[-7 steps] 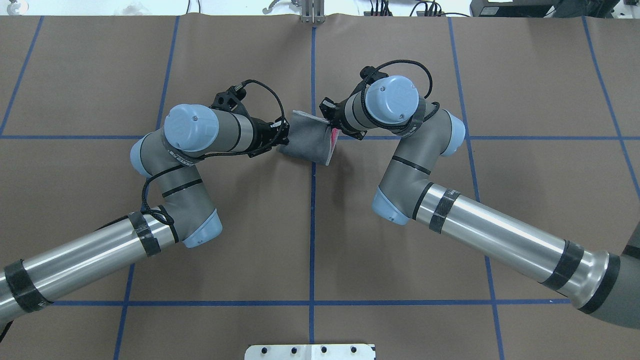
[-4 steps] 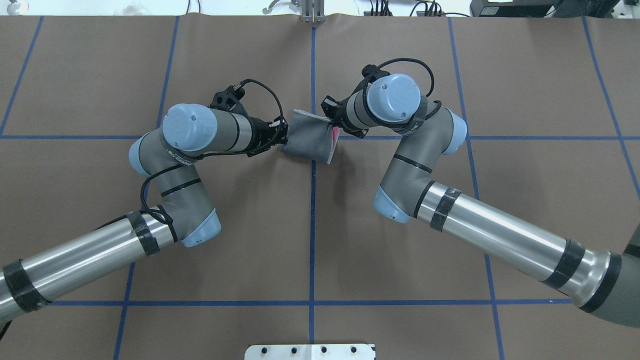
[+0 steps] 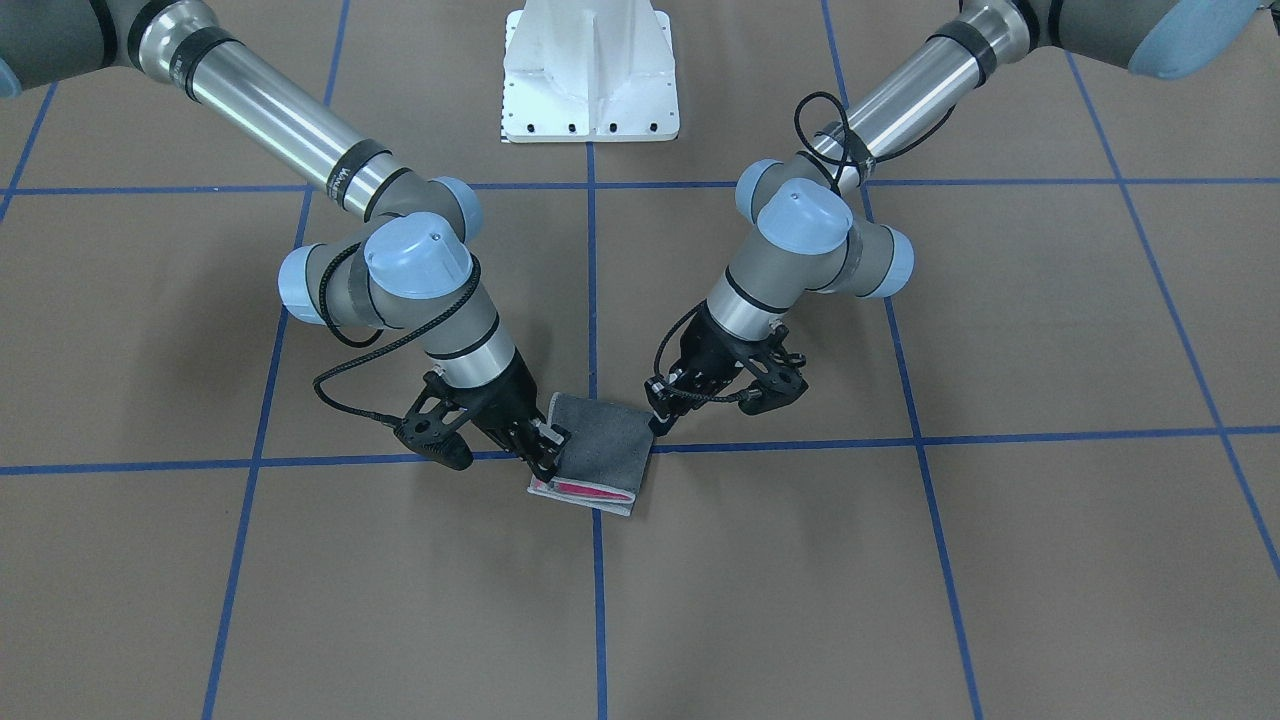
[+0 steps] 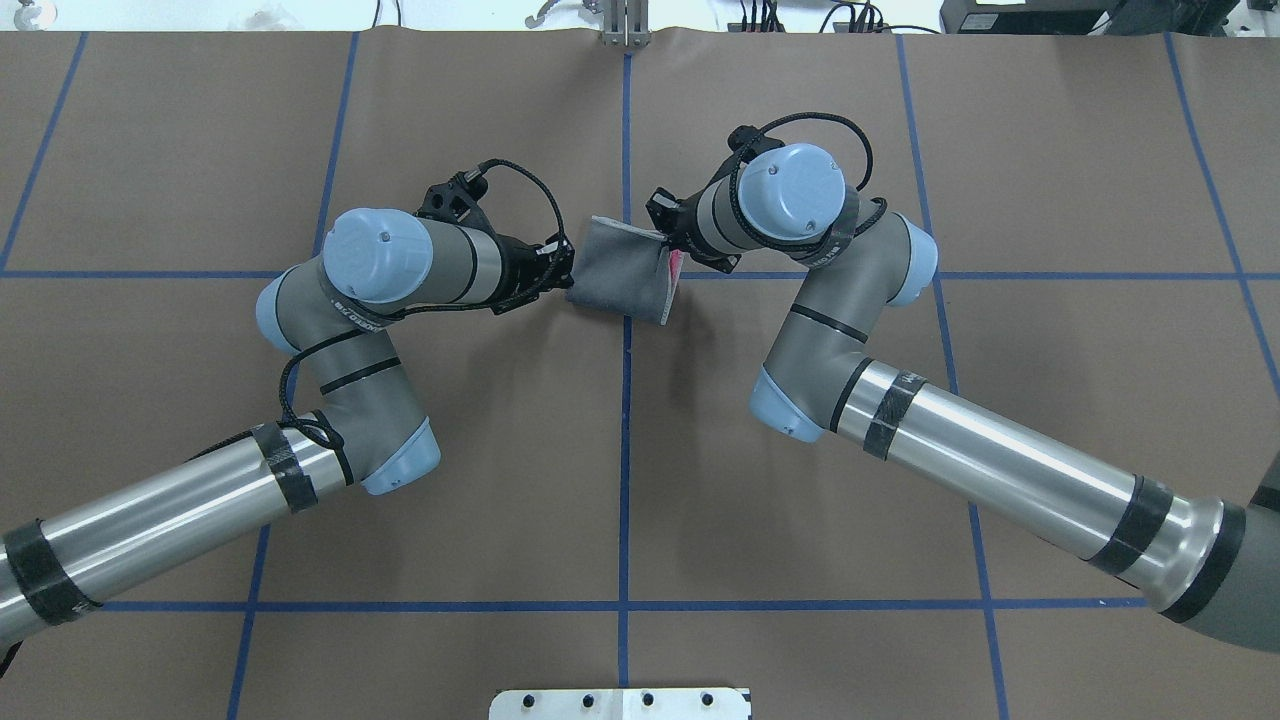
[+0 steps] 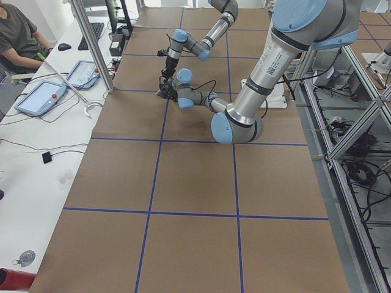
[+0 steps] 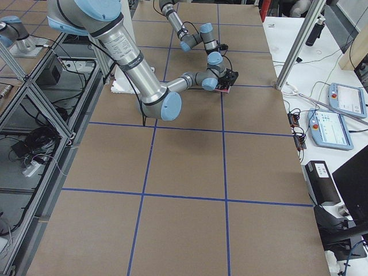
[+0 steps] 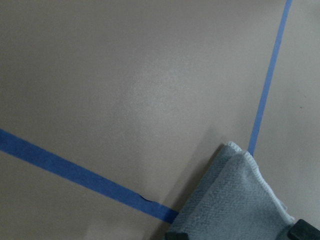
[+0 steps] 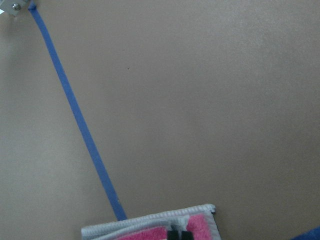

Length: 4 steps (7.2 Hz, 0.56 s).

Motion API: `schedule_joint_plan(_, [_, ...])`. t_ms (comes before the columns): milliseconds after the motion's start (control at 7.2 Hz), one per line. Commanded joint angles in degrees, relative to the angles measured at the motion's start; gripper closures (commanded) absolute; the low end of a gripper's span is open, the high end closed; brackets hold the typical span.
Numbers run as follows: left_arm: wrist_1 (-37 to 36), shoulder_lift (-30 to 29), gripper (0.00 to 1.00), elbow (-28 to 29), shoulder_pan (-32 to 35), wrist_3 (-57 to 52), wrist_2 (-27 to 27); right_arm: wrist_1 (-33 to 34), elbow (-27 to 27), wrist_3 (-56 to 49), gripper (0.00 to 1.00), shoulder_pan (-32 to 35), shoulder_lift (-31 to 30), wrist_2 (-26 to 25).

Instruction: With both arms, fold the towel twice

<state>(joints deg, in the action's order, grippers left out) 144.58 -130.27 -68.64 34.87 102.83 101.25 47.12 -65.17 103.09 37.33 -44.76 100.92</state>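
Observation:
The towel lies folded on the brown table near the crossing of the blue tape lines, dark grey face up, with pink showing at its open edge. My right gripper is shut on that pink-lined edge; its black fingertips sit together on the cloth. My left gripper is at the opposite, folded side. It is shut: its fingertips sit together at the grey towel corner.
The white pedestal base stands behind the arms. Blue tape lines cross the table. Beyond the far edge a metal post rises beside a white bench with tablets, where a person sits.
The towel and my right gripper have shifted slightly to the right. My left gripper has drawn back a little to the left from the towel's folded side.

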Motion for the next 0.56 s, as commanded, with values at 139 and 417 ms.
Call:
schedule_joint_plan(139, [0.0, 0.0, 1.0, 0.0, -0.1, 0.0, 0.0, 0.1, 0.0, -1.2, 0.0, 0.7, -0.1, 0.5])
schedule_joint_plan(417, [0.0, 0.0, 1.0, -0.3, 0.5, -0.1, 0.3, 0.0, -0.6, -2.5, 0.0, 2.4, -0.4, 2.3])
